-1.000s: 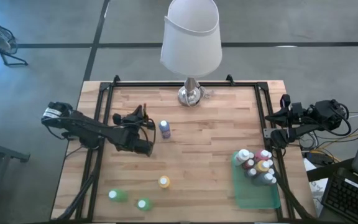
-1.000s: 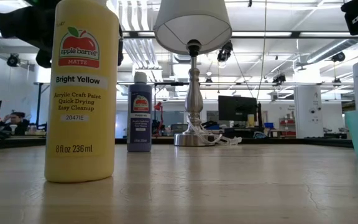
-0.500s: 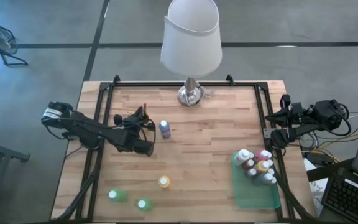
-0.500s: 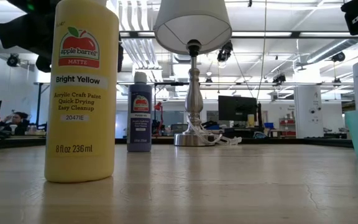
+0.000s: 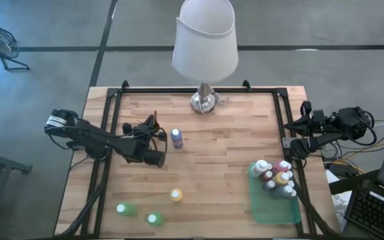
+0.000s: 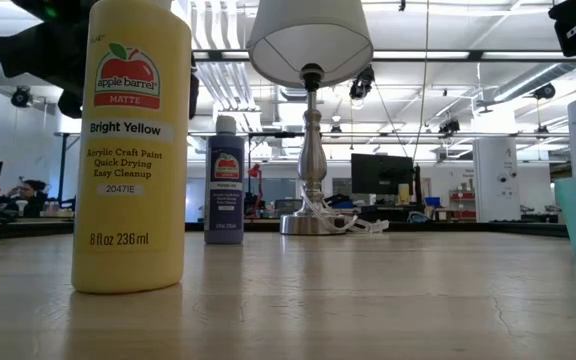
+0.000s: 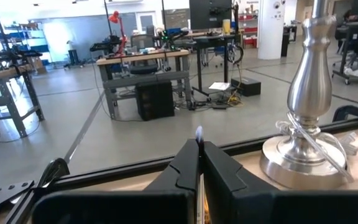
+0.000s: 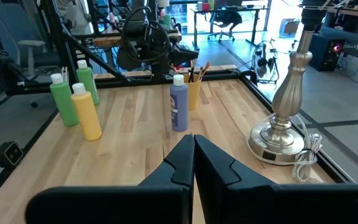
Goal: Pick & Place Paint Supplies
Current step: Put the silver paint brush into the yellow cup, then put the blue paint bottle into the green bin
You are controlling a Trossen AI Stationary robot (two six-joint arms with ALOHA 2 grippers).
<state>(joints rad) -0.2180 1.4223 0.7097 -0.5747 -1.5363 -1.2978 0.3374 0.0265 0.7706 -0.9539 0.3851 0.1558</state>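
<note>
My right claw is sitting closed on nothing; my left is holding a thin paintbrush. My left gripper [image 5: 153, 127] is hovering over the left half of the wooden table [image 5: 225, 153], its two dark fingers [image 7: 191, 163] closed on the brush in its wrist view, pointing toward the far edge, left of the lamp's silver base [image 7: 306, 124]. Just beside its tip, to the right in the high view, the purple paint bottle [image 5: 177, 138] is standing upright with its white cap on, near but not touching. A yellowish cup holding paintbrushes [image 8: 192, 84] is standing behind that bottle in my right wrist view, close to my left arm.

My right gripper [image 5: 307, 115] is waiting at the table's right rail, fingers [image 8: 188, 158] shut, well apart from the loose bottles.

Nearer the front edge, the yellow paint bottle [image 5: 176, 195] is standing alone, labelled Bright Yellow in the low view [image 6: 133, 140]. Two green paint bottles [image 5: 137, 213] are standing farther to the front left, near each other.

At the front right, the flat green tray [image 5: 272, 210] is carrying a cluster of bottles [image 5: 275, 177], white-capped and standing close together in its far end, below my right arm.
</note>
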